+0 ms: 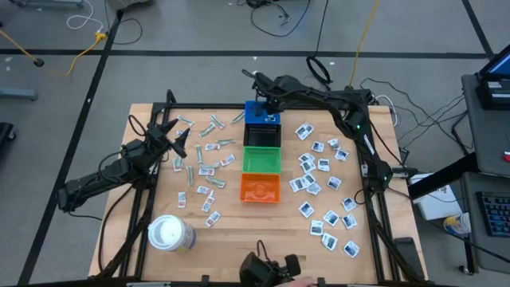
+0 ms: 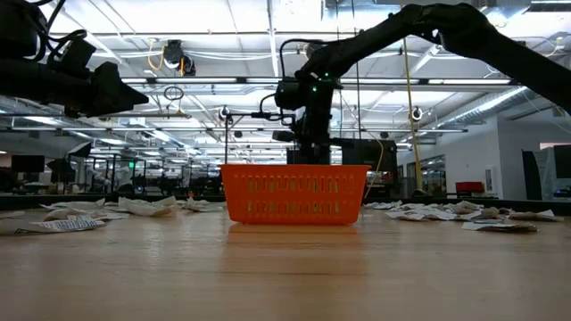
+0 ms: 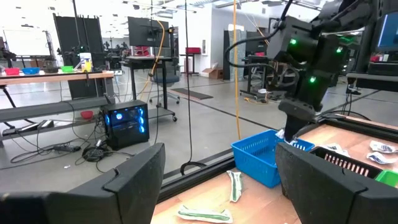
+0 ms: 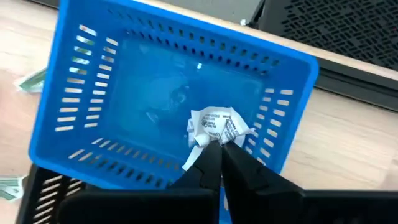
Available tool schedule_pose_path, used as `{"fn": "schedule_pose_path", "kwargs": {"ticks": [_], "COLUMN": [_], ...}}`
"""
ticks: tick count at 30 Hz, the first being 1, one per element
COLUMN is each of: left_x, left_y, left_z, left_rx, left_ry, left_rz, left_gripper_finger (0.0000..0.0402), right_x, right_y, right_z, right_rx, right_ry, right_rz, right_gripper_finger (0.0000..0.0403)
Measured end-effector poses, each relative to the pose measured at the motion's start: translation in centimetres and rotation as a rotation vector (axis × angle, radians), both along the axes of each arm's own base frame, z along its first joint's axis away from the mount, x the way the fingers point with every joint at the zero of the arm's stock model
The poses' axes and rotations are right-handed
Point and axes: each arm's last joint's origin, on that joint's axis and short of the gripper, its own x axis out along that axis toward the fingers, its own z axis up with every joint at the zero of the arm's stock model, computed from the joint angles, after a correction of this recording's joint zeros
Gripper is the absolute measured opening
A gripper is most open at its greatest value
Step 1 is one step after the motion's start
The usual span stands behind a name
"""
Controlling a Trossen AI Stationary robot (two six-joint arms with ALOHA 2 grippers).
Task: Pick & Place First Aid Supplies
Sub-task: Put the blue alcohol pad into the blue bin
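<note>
My right gripper (image 1: 269, 104) (image 4: 219, 148) hangs over the blue bin (image 1: 261, 121) (image 4: 155, 34) at the far middle of the table, shut on a crumpled white packet with dark print (image 4: 214, 124). The left wrist view shows that gripper (image 3: 291, 127) just above the bin's rim. More white square packets (image 1: 323, 187) lie flat on the table to the right of the bins. Strips with reddish marks and green-grey wrappers (image 1: 203, 159) lie to the left. My left gripper (image 1: 182, 137) (image 3: 221, 171) waits open, above the left side. My right gripper pinches the white packet by its lower edge (image 4: 211, 140) between its two fingertips. The fingers slant down from above. The packet is crumpled and held clear over the inside of the blue bin.
A green bin (image 1: 261, 159) and an orange bin (image 1: 260, 188) (image 2: 294, 193) stand in a row nearer than the blue one. A large white tub (image 1: 170, 233) stands near the front left. A dark frame edges the table.
</note>
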Motion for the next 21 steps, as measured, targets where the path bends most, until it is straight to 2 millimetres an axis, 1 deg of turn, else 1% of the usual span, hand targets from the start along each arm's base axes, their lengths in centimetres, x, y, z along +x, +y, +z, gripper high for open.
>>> {"fn": "schedule_pose_path", "kwargs": {"ticks": [3,6,10,16,18,21], "left_x": [0.0,0.0,0.0,0.0,0.0,0.0], "left_y": [0.0,0.0,0.0,0.0,0.0,0.0], "left_z": [0.0,0.0,0.0,0.0,0.0,0.0], "left_rx": [0.0,0.0,0.0,0.0,0.0,0.0], "left_ry": [0.0,0.0,0.0,0.0,0.0,0.0], "left_rz": [0.0,0.0,0.0,0.0,0.0,0.0], "left_gripper_finger": [0.0305,0.0305,0.0305,0.0306,0.0306,0.0305], "right_x": [0.25,0.46,0.48,0.42,0.34,0.0], "right_y": [-0.17,-0.31,-0.34,-0.49,-0.53,-0.38], "right_z": [-0.03,-0.04,-0.03,-0.03,-0.05,0.15], "right_rx": [-0.02,-0.035,-0.003,-0.015,-0.006,0.021], "right_ry": [-0.017,-0.033,-0.058,-0.05,-0.05,-0.036], "right_rz": [0.018,0.028,0.06,0.106,0.147,0.247], "right_gripper_finger": [0.0002,0.0015,0.0051,0.0116,0.0129,0.0134]}}
